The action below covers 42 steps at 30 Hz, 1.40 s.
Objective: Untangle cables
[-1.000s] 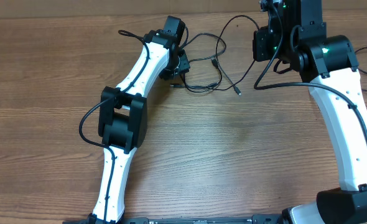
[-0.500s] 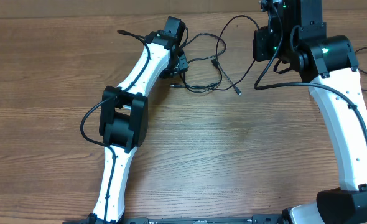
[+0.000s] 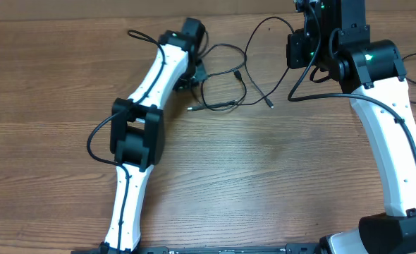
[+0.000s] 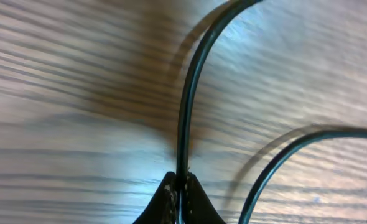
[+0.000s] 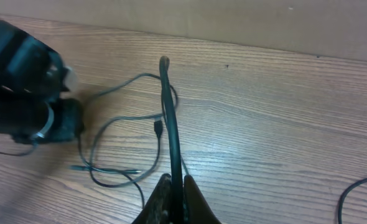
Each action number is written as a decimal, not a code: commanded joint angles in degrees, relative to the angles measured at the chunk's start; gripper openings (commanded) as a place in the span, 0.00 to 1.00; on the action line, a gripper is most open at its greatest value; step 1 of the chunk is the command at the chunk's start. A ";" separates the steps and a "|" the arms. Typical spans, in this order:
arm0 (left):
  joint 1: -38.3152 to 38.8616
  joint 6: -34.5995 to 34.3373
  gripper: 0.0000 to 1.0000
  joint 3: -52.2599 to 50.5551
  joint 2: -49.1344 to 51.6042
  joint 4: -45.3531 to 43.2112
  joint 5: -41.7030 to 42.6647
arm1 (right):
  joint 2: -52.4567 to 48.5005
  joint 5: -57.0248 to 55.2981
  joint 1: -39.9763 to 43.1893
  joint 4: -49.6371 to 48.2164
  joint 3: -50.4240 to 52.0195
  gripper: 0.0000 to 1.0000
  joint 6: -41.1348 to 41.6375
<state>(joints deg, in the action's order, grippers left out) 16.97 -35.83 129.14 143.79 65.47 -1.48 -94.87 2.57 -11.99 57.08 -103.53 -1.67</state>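
- The table point(image 3: 53, 85) was brown wood grain, and it carried both arms and the cables.
- The left arm point(image 3: 151, 77) reached from the near edge up and toward the far middle of the table.
- The left gripper point(image 3: 196, 74) sat low at the left edge of the tangle. In the left wrist view its fingers point(image 4: 168, 198) were pinched shut on one cable point(image 4: 186, 93).
- That cable ran straight out from the tips and curved off to the upper right, close over the wood.
- A second cable point(image 4: 283, 155) arced across the table to the right of it, apart from the tips.
- The cables point(image 3: 225, 77) lay in loose, overlapping loops on the far middle of the table, between the two grippers.
- One plug point(image 3: 192, 109) lay at the near left of the loops, and a silver-tipped plug point(image 3: 269, 104) lay at the near right.
- One strand rose from the loops in an arc toward the right arm.
- The right gripper point(image 5: 174, 190) was held above the table. Its fingers point(image 5: 163, 198) were closed on a cable point(image 5: 170, 112) that stood up from the tips.
- Past that cable, the right wrist view showed the loops on the wood and the left gripper, blurred, at the far left.
- The right arm point(image 3: 391, 127) stood along the right side of the table.
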 commanded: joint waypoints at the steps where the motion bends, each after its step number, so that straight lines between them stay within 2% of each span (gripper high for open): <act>1: -3.82 -0.42 0.04 2.43 -5.38 1.11 -1.92 | 1.20 0.04 0.13 -0.35 0.09 0.04 0.31; 10: -9.90 -0.63 0.04 2.16 -9.01 5.25 -1.68 | 1.20 0.07 0.13 -0.46 0.09 0.04 0.33; 19: -10.14 -0.59 0.04 -1.99 -8.92 4.90 -2.29 | 1.20 -0.13 0.13 -0.83 0.09 0.04 0.31; 25: -10.40 -0.61 0.04 -4.35 -8.92 3.72 -12.39 | 1.20 -5.88 0.13 -0.83 0.09 0.04 0.31; 28: -10.88 -0.74 0.04 -4.42 -8.92 4.92 -17.31 | 1.20 -12.15 0.13 -0.17 0.09 0.04 0.35; 32: -11.91 -5.49 0.04 -4.42 -8.92 8.33 -23.10 | 1.20 -20.11 0.17 0.48 0.09 0.04 0.37; 36: -12.90 -7.02 0.04 -4.55 -8.92 9.49 -20.31 | 1.20 -20.48 0.17 0.42 0.09 0.04 2.19; 42: -13.05 -6.34 0.04 -4.57 -8.90 8.68 -14.23 | 1.14 -15.23 0.17 -0.70 0.09 0.04 5.99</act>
<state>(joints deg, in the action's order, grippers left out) 3.75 -40.99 125.05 136.07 74.56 -18.11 -94.87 -13.93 -11.99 57.19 -103.50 1.13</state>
